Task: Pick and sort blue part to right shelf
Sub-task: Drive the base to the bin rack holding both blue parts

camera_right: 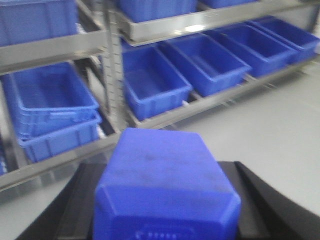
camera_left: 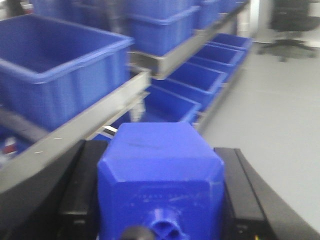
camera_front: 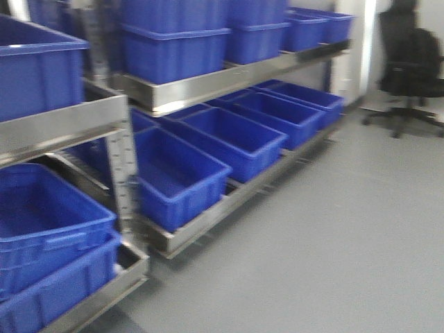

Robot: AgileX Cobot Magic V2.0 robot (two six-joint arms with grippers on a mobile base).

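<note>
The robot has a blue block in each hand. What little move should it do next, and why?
Probably roll a little nearer the right-hand shelf. The left block and right block are already clamped between the jaws, but the open bins lie across bare floor, too far to drop anything in.

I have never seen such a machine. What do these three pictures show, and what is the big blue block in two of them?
This is a robot with two arms on a mobile base. The front picture looks ahead: metal shelves carry open blue bins, with grey floor and an office chair beyond. The other two come from cameras on the wrists. The left gripper holds a blue part between its black fingers; the right gripper holds a second blue part likewise.
</note>
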